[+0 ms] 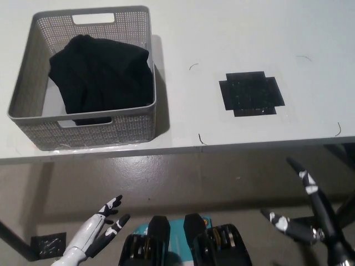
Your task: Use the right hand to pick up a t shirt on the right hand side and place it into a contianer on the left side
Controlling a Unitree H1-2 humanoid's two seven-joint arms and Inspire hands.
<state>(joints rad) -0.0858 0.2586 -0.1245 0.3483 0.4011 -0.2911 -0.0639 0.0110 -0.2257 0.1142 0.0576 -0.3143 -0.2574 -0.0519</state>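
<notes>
One black t-shirt [100,72] lies bunched inside one grey woven plastic basket [141,119] at the bench's [194,39] left end, both hands, white left hand [94,235] and black right hand [305,219], empty with fingers spread.

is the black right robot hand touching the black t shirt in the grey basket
Apart. The head view shows the black right robot hand open below the white table's edge, far from the black t shirt lying inside the grey woven basket.
</notes>
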